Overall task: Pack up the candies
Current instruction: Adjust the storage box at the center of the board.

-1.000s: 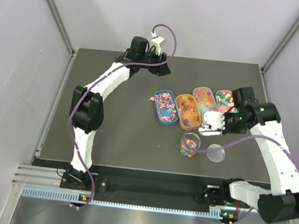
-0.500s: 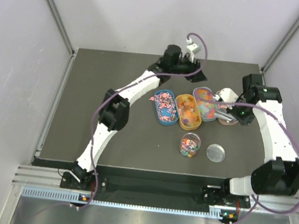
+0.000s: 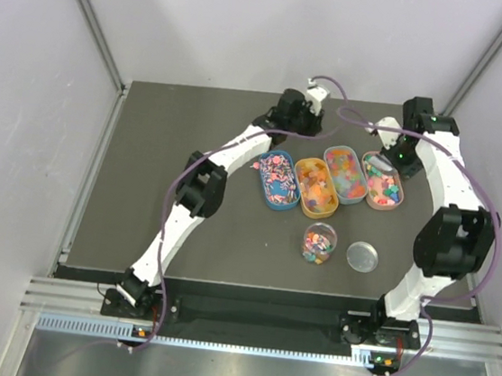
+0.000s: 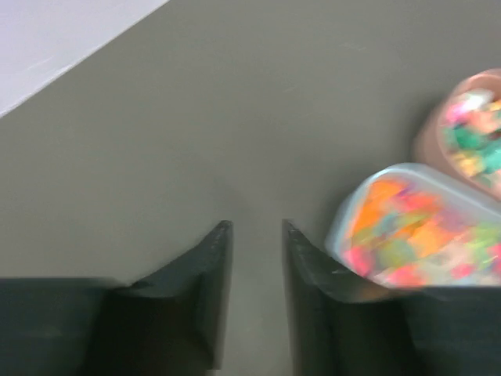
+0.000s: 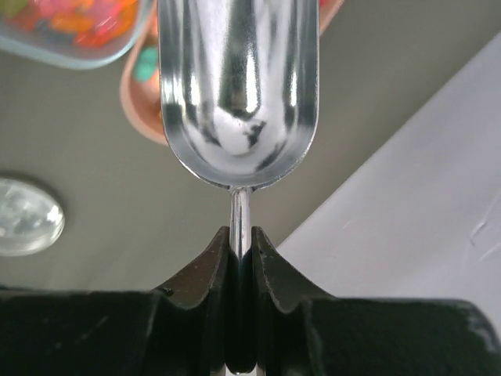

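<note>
My left arm rises from its base at the near edge of the table (image 3: 160, 187), bends at an elbow well to the left of the jar (image 3: 319, 243), and reaches long and low to the far side. My left gripper (image 4: 256, 227) hangs close above bare tabletop beyond the jar and slightly to its left. Its jaws stand parted with only tabletop showing in the gap between them. In my blurred left wrist view, the clear tray (image 4: 344, 219) and the pink tray (image 4: 427, 133) sit off to one side of those fingers.

My right arm stands to the right of the jar. It is folded at a high elbow and its forearm runs away to the far edge, where the wrist turns back downward. My right gripper (image 5: 240, 235) is pressed tight on the thin handle of the scoop (image 5: 239, 86). The polished bowl of the scoop points mostly left over the far end of the pink tray, beyond the jar and to its right.

The candies (image 3: 276, 175) fill four oval trays in a row just beyond the jar, from the blue tray (image 3: 278, 206) on the left to the pink one on the right. More of them lie inside the jar itself. The jar stands upright and open, with its lid (image 3: 363, 256) flat on the table just to its right.
</note>
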`<state>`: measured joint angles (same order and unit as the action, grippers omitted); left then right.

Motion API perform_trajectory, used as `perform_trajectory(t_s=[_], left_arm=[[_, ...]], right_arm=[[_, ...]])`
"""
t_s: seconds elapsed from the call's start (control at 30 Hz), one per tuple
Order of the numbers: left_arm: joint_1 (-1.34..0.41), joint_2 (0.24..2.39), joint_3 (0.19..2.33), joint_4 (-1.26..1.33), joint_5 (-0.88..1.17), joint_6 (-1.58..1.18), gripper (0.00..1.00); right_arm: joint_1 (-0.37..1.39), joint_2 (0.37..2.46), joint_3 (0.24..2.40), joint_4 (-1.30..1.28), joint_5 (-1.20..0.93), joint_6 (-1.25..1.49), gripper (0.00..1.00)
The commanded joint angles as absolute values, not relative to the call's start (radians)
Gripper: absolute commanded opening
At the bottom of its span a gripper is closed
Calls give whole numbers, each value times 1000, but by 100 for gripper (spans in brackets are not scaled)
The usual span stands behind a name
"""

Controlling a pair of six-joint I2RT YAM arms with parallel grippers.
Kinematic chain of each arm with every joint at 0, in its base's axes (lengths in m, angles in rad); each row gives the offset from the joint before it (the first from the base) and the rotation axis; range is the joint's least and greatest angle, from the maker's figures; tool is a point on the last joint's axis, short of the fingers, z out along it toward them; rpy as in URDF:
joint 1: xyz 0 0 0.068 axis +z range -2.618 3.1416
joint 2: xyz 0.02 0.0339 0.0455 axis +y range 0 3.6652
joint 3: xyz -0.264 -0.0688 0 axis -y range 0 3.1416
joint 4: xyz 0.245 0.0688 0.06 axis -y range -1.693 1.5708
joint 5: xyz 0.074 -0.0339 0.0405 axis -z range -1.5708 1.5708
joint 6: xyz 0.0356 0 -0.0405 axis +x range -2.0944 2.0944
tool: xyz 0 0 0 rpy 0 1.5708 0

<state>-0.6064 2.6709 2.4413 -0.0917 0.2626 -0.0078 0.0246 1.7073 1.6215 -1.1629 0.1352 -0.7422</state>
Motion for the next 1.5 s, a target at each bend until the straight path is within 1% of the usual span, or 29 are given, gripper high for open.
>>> perform_trajectory(t_s=[0.0,0.03,0.07,0.1,0.13,0.17,0.27,0.33,0.47,0.57,0.73,0.93,1.1,1.3,1.47], left_arm=[[-529,2453,2386,-179,170,11,33],[-514,2368,2274,-216,175,5,23],[-500,2321,2213,-230,207,-47,5],[-471,2278,2153,-250,228,-58,0],[-457,2213,2063,-268,253,-64,0],[-434,2188,2028,-323,291,-78,0],[-391,2134,1947,-394,305,-129,0],[-380,2106,1899,-402,328,-132,0],[-380,2068,1835,-486,365,-124,0],[-380,2066,1784,-580,417,-126,0],[-380,2059,1697,-584,368,-153,0],[-380,2065,1643,-621,356,-147,0],[-399,2115,1684,-604,374,-143,0],[-439,2180,1752,-621,420,-110,0],[-474,2198,1755,-649,442,-98,0]], right_arm=[[-37,1782,1754,-1049,153,-683,0],[-64,1810,1787,-1043,147,-663,0],[-77,1874,1825,-1042,137,-652,0],[-90,1905,1904,-1043,109,-643,0],[-113,1940,1943,-1042,107,-621,0],[-121,2003,2018,-1042,106,-614,0],[-141,2093,2110,-1026,98,-591,0],[-144,2131,2135,-1017,100,-591,0],[-153,2201,2146,-1009,100,-592,0],[-167,2217,2132,-1002,95,-583,0],[-195,2204,2068,-986,89,-569,0],[-202,2088,1829,-917,109,-615,0],[-201,2020,1683,-896,98,-617,0],[-196,1974,1632,-905,66,-585,0],[-190,1934,1592,-916,40,-563,0]])
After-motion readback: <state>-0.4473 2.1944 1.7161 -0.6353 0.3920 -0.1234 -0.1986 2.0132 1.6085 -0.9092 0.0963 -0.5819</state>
